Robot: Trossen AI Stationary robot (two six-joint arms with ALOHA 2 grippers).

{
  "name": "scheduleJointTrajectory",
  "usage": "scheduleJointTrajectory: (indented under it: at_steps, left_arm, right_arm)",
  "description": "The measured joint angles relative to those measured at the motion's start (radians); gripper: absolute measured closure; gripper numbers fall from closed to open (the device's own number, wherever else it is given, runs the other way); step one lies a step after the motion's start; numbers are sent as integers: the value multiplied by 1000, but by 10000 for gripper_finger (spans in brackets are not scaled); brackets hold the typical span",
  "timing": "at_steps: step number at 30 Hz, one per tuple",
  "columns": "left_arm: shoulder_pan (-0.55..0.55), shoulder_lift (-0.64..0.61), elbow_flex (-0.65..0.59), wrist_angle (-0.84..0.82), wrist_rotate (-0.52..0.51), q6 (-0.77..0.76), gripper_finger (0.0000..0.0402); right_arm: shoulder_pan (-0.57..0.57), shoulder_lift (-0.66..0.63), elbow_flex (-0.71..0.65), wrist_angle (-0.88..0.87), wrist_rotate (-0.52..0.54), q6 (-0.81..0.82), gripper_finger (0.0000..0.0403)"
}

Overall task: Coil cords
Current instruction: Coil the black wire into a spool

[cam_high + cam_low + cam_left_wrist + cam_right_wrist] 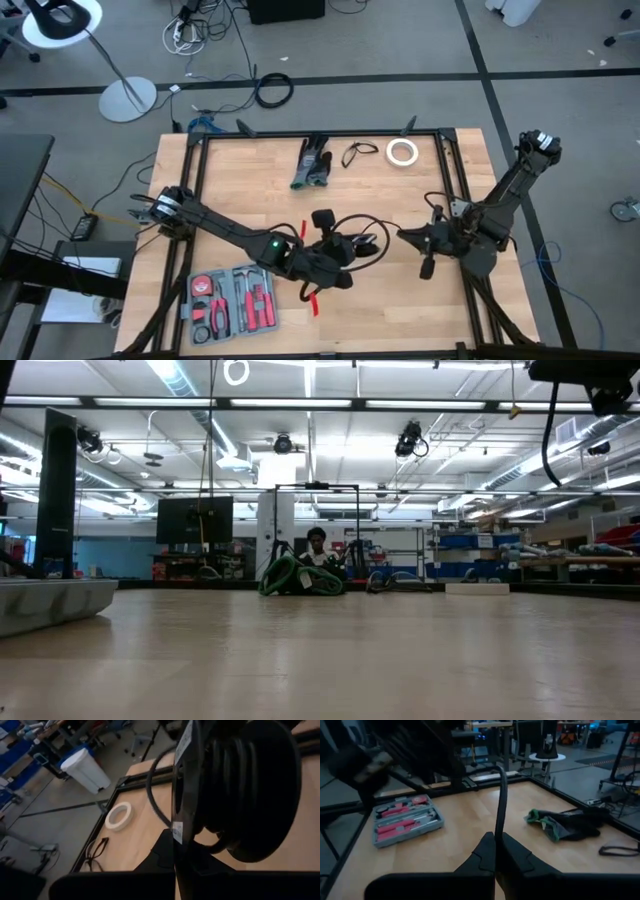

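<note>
Fingers (200, 870) of the left gripper (352, 243) are pressed together on a compact round bundle of black cord (250, 790), which fills most of the left wrist view as stacked dark turns. From above, that gripper sits near the middle of the wooden table (250, 180), with the left arm reaching in from the table's left edge. A thin black tail of the cord (375, 225) arcs from the bundle toward the right.

The right gripper (403, 236) is just to the right of centre, its fingers (512, 857) closed on a thin black strand (500, 805) that rises straight up between them in the right wrist view. It appears to be the bundle's loose tail, though the overhead view is too small to be sure.

At the far side of the table lie a pair of black eyeglasses (358, 153), a white tape roll (402, 151) to its right, and a dark green and grey pair of gloves (313, 163) to its left. A grey tool case (232, 300) with red-handled tools lies open at the near left corner. Red strips show beside the left arm. On the floor beyond the table lies a black cable ring (273, 90).
</note>
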Motion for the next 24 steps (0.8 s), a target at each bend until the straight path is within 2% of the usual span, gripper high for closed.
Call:
scheduleJointTrajectory:
  at_steps: [11,18,21,24]
  left_arm:
    - [8,0,0,-99,-65,-5,402]
    - [30,-1,0,-203,-74,-72,402]
    - [37,-1,0,-208,-72,-74,402]
    - [46,-1,0,-191,-56,-63,402]
  right_arm:
    - [63,1,0,52,53,-45,399]
    - [92,1,0,65,59,-43,399]
    - [95,2,0,105,52,-59,399]
    - [90,14,0,205,46,-153,399]
